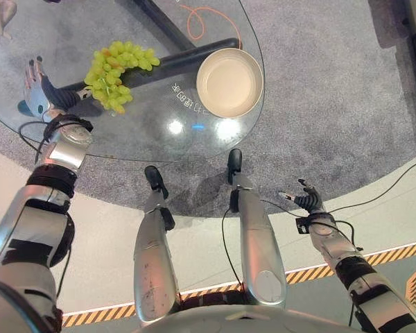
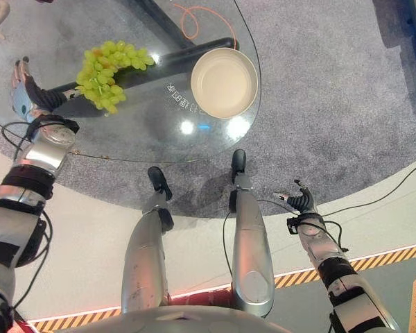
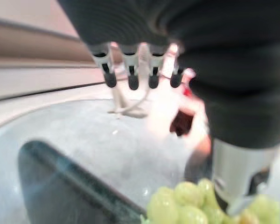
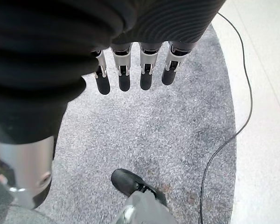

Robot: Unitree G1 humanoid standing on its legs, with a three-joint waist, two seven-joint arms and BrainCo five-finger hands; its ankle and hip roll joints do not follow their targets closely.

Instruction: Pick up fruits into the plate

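On glass table (image 1: pixel 152 135), grapes (image 1: pixel 114 73) beside empty plate (image 1: pixel 229 82), left robot hand (image 1: pixel 36 87) near.

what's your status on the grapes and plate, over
Left hand open beside the grapes, holding nothing. Right hand open, idle off the table. Grapes on the glass table, plate empty. Nothing between them.

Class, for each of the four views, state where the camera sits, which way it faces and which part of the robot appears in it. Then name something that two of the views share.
Left eye view: on the head, looking down at the round glass table, the bunch of green grapes and the cream round plate; both arms show.
Right eye view: beside it, same scene.
Left wrist view: on the left wrist, looking along the open left hand over the table.
Right wrist view: on the right wrist, looking past the open right hand at grey carpet.
Shared: grapes, in both eye views and the left wrist view.
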